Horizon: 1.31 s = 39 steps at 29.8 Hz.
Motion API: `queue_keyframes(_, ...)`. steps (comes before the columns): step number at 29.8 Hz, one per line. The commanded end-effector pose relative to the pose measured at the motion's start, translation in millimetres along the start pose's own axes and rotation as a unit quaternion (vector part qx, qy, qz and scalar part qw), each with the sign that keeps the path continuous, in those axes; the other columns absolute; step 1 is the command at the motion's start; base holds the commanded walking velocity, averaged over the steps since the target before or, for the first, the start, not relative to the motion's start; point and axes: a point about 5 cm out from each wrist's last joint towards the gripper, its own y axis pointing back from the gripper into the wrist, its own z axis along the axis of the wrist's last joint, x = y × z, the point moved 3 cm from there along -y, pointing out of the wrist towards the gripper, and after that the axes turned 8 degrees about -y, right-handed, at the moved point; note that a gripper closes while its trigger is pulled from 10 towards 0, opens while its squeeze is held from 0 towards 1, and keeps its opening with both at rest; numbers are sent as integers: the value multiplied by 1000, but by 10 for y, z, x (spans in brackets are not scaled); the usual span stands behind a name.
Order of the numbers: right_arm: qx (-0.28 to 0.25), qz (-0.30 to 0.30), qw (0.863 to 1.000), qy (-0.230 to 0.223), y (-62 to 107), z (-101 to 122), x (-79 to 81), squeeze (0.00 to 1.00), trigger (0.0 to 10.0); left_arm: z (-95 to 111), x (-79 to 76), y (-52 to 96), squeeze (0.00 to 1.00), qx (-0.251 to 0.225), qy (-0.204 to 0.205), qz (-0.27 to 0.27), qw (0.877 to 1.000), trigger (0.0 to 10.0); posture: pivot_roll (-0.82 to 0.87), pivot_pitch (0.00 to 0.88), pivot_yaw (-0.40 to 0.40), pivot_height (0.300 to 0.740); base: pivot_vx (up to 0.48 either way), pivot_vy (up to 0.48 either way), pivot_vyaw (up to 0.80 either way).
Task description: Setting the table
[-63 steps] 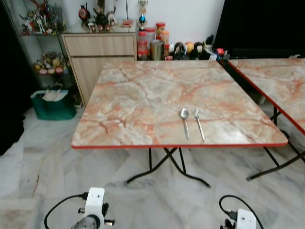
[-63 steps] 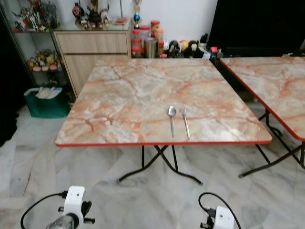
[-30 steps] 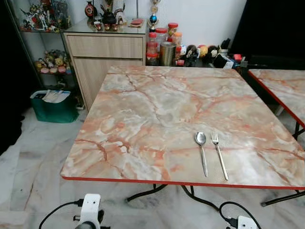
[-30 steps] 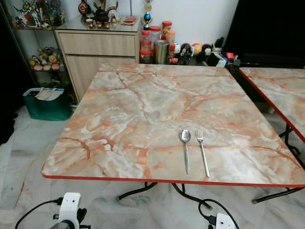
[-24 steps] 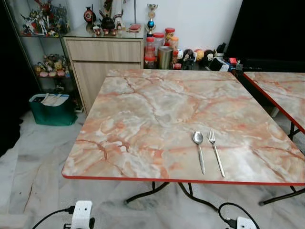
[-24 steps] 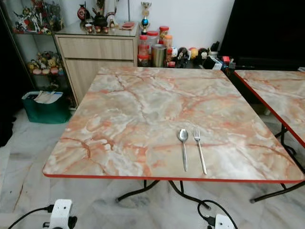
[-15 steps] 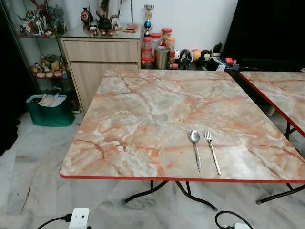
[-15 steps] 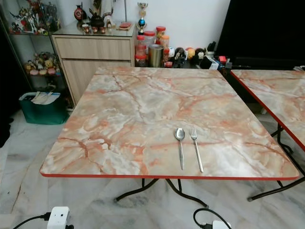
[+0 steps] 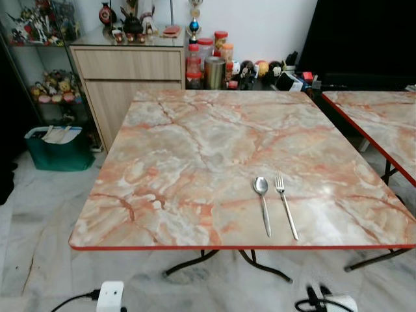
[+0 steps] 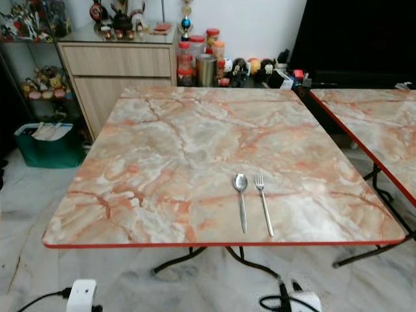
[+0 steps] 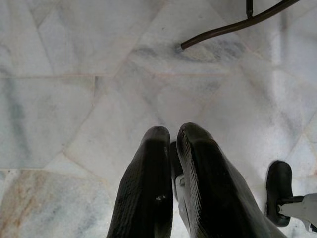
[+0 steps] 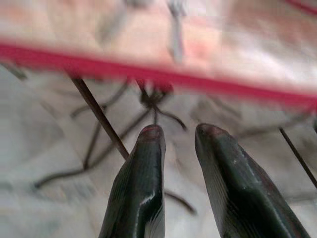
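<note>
Left pincer (image 11: pixel 168 136): two black ribbed fingers pressed nearly together, gripping nothing, hanging low over the pale marble floor (image 11: pixel 74 59).
Right pincer (image 12: pixel 178 134): black fingers parted with a clear gap, nothing between them, below the desk's red edge; that view is blurred.
Desk (image 9: pixel 195 136): square top, glossy marble pattern in orange, pink and grey, thin red rim, dark crossed metal legs.
Spoon (image 9: pixel 262 201): shiny metal, oval bowl, slim straight handle; lies flat near the front right part of the desk, bowl pointing away from the robot, handle toward the near edge.
Fork (image 9: pixel 286 205): shiny metal, tines pointing away, long axis almost parallel to the spoon, handle angled slightly to the right; just beside the spoon on its right, not touching.
Second desk (image 9: pixel 383 123): same marble top and red rim, standing to the right, apart from the first.
Cabinet (image 9: pixel 127 75): light wood, one drawer, small figures on top, behind the desk at left.
Jars (image 9: pixel 208 62): cluster with red lids plus a metal tin, beside the cabinet.
Green bin (image 9: pixel 58 146): on the floor at left, papers inside.
</note>
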Motion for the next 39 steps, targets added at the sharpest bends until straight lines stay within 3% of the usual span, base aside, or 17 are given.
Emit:
queue_keyframes(1,-15,12,1000,7,-26,136,53,0,10000,-97,-5,16,0,20,-5,-1,1000,10000,-39,0,-45,740,0,0,0)
queue_keyframes(4,-37,16,999,5,-76,289,88,0,10000,-129,3,25,0,24,-4,0,1000,10000,-33,0,-49,740,0,0,0)
queue_keyframes(5,-62,18,998,3,-153,432,110,184,10000,-151,4,31,0,26,-4,1,1000,10000,-35,0,-52,740,0,0,0)
queue_keyframes(6,-62,18,998,3,-153,432,110,184,10000,-151,4,31,0,26,-4,1,1000,10000,-35,0,-52,740,0,0,0)
queue_keyframes(7,-72,16,997,0,-199,493,109,1000,10000,-160,3,33,0,27,-4,1,1000,10000,-33,0,-55,740,0,0,0)
queue_keyframes(10,-89,6,996,-20,-295,636,94,1000,10000,-172,0,36,0,29,-4,1,1000,10000,-27,0,-58,740,0,0,0)
queue_keyframes(12,-99,-35,994,-33,-468,801,-30,1000,10000,-172,-2,35,0,30,-4,2,1000,10000,-20,0,-64,740,0,0,0)
queue_keyframes(13,-99,-35,994,-33,-468,801,-30,1000,10000,-172,-2,35,0,30,-4,2,1000,10000,-20,0,-64,740,0,0,0)
queue_keyframes(16,-112,-65,989,-67,-724,1014,-166,1000,10000,-140,-1,27,0,25,1,4,1000,10000,-9,0,-64,740,0,0,0)
queue_keyframes(18,-112,-75,988,-70,-904,1132,-215,1000,10000,-105,13,18,0,21,6,8,1000,10000,-7,0,-57,740,0,0,0)
queue_keyframes(24,-97,-82,990,-67,-1182,1293,-249,996,10000,-78,20,11,0,19,7,10,1000,10000,-2,0,-55,740,0,0,0)
queue_keyframes(25,-81,-80,992,-55,-1257,1303,-239,0,10000,-79,17,11,0,19,7,9,1000,10000,2,0,-54,740,0,0,0)
queue_keyframes(30,-79,-70,993,-60,-1383,1402,-168,0,10000,-70,11,9,0,17,9,9,1000,10000,15,0,-61,740,0,0,0)
queue_keyframes(39,-48,-65,992,-97,-1419,1210,-14,0,10000,-86,1,13,0,18,15,9,1000,10000,30,0,-68,740,0,0,0)
